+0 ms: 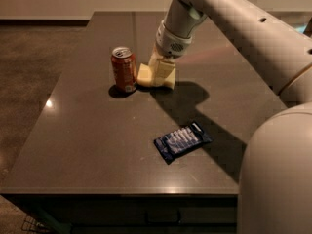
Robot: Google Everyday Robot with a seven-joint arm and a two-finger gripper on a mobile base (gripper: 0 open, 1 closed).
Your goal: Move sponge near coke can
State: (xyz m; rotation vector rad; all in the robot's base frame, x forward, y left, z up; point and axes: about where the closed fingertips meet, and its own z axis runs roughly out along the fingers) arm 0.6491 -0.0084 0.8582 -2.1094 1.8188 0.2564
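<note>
Just right of the upright coke can (pixel 124 68), in the upper middle of the frame, the sponge (pixel 144 75) lay on the dark table (pixel 83 145), close beside the can. The gripper (pixel 160 78) stood down at the sponge's right side; whether it was clamped on the sponge could not be told. A blue packet (pixel 183 140) lay well apart, below centre.
</note>
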